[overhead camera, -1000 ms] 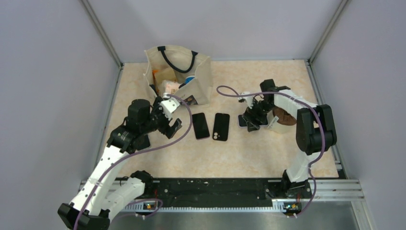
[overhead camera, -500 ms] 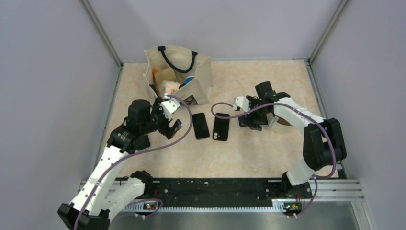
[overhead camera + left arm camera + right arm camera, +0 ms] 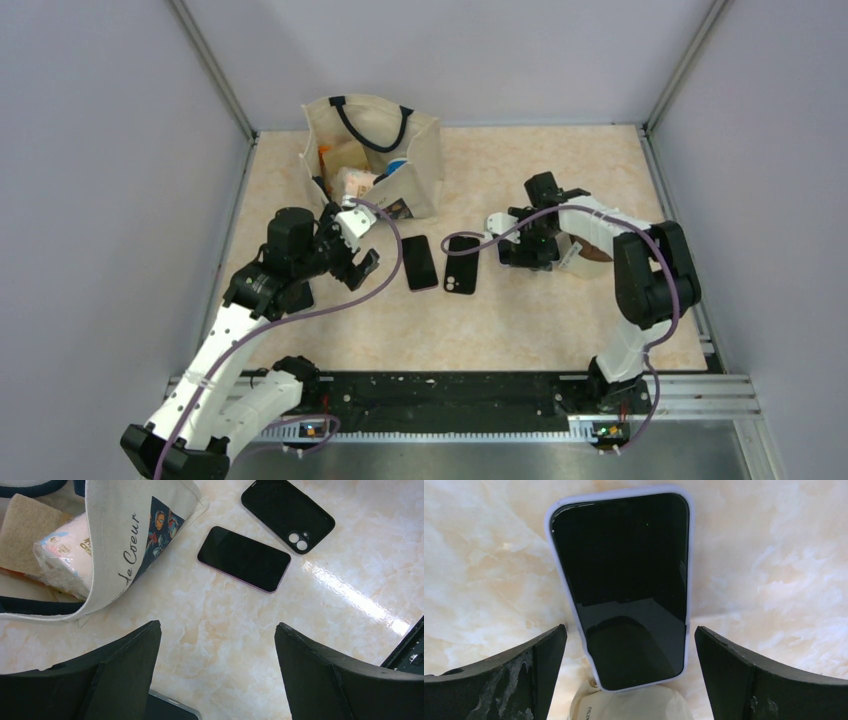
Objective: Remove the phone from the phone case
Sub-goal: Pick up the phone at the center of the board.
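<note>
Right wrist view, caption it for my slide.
Open right gripper poised over a phone in its lavender case, screen up on the marble table.

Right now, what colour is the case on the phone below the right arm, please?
The case is pale lilac; right wrist view.

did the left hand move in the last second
No. In the top view the left hand sits at the same spot below the tote bag, open as before.
</note>
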### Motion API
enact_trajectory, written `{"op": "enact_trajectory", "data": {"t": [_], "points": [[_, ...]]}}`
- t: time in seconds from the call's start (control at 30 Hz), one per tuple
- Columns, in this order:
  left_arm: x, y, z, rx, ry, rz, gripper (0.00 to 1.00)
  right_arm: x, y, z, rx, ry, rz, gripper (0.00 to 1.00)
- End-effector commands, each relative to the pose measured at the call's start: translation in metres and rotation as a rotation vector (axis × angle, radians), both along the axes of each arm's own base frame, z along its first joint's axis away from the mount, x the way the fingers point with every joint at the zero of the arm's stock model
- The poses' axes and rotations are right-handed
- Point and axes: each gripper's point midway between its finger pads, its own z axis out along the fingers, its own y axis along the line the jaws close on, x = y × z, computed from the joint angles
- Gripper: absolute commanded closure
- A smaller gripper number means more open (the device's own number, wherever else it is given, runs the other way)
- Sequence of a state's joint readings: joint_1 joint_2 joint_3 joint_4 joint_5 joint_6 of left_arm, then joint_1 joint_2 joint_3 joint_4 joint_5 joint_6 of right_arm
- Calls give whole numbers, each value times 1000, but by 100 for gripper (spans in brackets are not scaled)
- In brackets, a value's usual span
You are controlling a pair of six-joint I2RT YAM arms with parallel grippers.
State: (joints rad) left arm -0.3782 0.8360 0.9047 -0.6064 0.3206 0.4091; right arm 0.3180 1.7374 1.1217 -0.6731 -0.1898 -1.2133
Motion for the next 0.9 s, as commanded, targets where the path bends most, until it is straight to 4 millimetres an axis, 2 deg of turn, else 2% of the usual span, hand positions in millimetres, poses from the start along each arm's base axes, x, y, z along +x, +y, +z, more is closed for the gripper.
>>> {"op": "enact_trajectory", "data": {"t": [0.0,0.3,0.57,0.87], "points": [[5,1,4,2,-24,3,11,19,5,8,-2,-42,39,1],[9,0,1,11,-20,1,11,30,5,10,-15,-73,58,1],[12,-1,1,17,-19,4,11,37,3,-5,-18,19,66,1],[15,0,1,28,-16,7,11,31,-2,-24,-20,121,69,1]]}}
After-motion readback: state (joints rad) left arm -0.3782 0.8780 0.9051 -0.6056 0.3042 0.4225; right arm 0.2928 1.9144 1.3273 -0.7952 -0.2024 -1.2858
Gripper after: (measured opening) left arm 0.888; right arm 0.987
